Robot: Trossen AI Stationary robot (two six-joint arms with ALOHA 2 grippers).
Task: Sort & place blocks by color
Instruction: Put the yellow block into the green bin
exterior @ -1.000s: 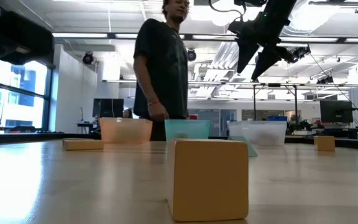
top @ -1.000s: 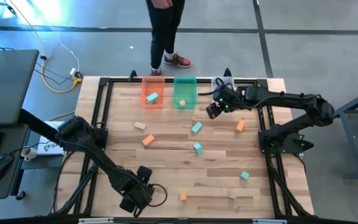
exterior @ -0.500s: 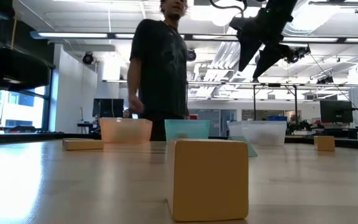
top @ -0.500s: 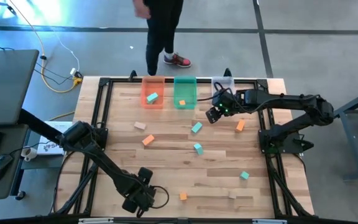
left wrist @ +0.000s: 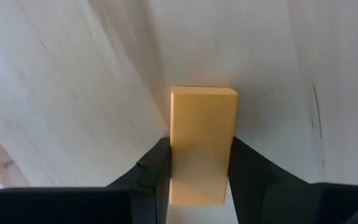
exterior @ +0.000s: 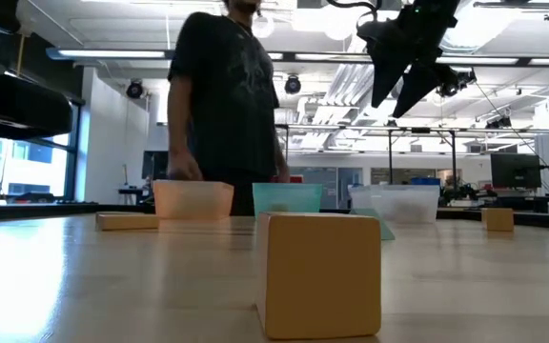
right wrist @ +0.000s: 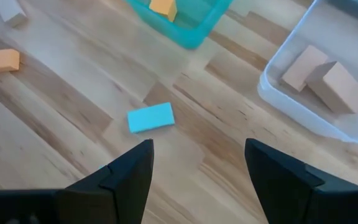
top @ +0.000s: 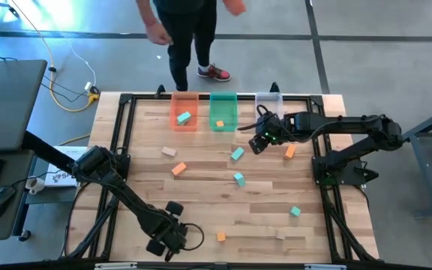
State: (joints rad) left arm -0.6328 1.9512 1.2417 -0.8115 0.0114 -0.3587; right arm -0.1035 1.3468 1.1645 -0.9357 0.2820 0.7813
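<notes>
Left gripper: at the table's near edge, left of centre. It had stood spread 1 second before; now both dark fingers were pressed onto the long sides of a small orange rectangular wooden block, which lay flat on the pale wooden table.
Meaning: the pick was just made but the block was not yet lifted; in my judgement the lift and the carry to the far row of trays came next.
Right gripper: jaws spread and empty, hanging above the far right of the table; over the last second it had slid slightly toward the near side, away from the trays.
Its likely target: a flat teal-green block lying just ahead of it on the wood.
Trays: orange tray, green tray and clear tray stood side by side at the far edge.
Misplacements: 1 teal block sat in the orange tray and 1 orange block in the green tray; the clear tray held 2 tan blocks.
Person: 1 person stood beyond the far edge.
</notes>
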